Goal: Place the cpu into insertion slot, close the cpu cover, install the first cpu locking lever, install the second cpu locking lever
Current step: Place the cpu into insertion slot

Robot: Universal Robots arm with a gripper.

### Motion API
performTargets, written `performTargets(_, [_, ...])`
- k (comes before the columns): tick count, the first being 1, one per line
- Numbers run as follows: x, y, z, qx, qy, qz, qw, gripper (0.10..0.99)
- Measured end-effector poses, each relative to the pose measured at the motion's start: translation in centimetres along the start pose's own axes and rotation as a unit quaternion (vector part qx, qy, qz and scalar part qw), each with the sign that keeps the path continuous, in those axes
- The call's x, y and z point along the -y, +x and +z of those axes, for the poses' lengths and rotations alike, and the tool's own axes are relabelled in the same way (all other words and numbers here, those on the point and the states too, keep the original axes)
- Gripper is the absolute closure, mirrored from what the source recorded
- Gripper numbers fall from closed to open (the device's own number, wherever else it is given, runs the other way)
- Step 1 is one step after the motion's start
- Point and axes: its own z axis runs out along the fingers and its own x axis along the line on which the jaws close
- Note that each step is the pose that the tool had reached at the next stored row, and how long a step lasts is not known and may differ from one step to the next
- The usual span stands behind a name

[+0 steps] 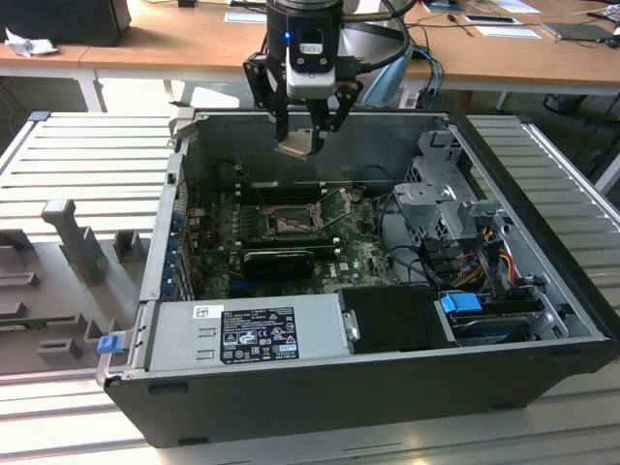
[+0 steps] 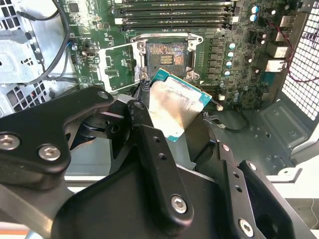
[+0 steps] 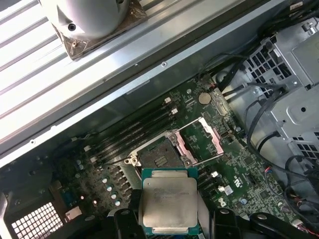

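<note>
1. The cpu [image 3: 168, 201] [image 2: 177, 107] [image 1: 296, 146] is clamped between the gripper's fingers by two opposite edges. Its silver-grey metal top faces the cameras in both wrist views, with a green rim around it.
2. The cpu hangs in the air over the green board, well apart from it. In the exterior view it is a little below the top edge of the case's far wall and looks a bit tilted.
3. The gripper [image 1: 305, 136] [image 2: 174, 129] [image 3: 169, 225] is closed to the cpu's width and touches nothing else.
4. The socket [image 3: 159, 158] [image 2: 166, 54] [image 1: 289, 226] sits near the middle of the board with its contact field bare and no chip in it.
5. The cpu cover [image 3: 217, 142] [image 2: 102, 69] is swung open. It lies just beside the socket, hinged at one socket edge, and the board shows through its window.
6. The memory slots [image 2: 174, 10] [image 3: 134, 134] [image 1: 281, 192] run along the socket's other side, towards the case's far wall.
7. A long black card [image 1: 279, 260] lies across the board on the near side of the socket.
8. The computer case [image 1: 320, 387] lies on its side with the panel off.
9. The power supply [image 1: 247, 334] sits along the case's near wall.
10. The drive cage [image 1: 441, 194] is at the exterior view's right end of the case.
11. The case rests on a ribbed metal surface [image 1: 87, 165], and a wooden desk [image 1: 174, 48] stands behind it.
</note>
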Motion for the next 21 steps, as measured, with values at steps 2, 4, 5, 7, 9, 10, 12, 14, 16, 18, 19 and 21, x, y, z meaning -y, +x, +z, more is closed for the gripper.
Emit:
performTargets(2, [0.0,0.0,0.0,0.0002,0.0,0.002,1.0,0.561])
performTargets(4, [0.0,0.0,0.01,0.0006,-0.0001,0.006,1.0,0.561])
performTargets(5, [0.0,0.0,0.01,0.0008,-0.0002,0.009,1.0,0.561])
performTargets(7, [0.0,0.0,0.02,0.0013,-0.0003,0.014,0.9999,0.561])
performTargets(9, [0.0,0.0,0.02,0.0019,-0.0004,0.021,0.9998,0.561])
performTargets(10, [0.0,0.0,0.02,0.0023,-0.0005,0.025,0.9997,0.561])
performTargets(12, [0.0,0.0,0.06,0.0027,-0.0007,0.031,0.9995,0.561])
performTargets(14, [0.01,0.0,0.17,0.0028,-0.0006,0.031,0.9995,0.561])
performTargets(16, [0.03,-0.01,0.32,0.0029,-0.0006,0.031,0.9995,0.561])
performTargets(18, [0.05,-0.01,0.52,0.0029,-0.0005,0.031,0.9995,0.561])
performTargets(19, [0.05,-0.01,0.58,0.0029,-0.0005,0.031,0.9995,0.561])
performTargets(21, [0.06,0.0,0.64,0.0035,-0.0006,0.038,0.9993,0.561])
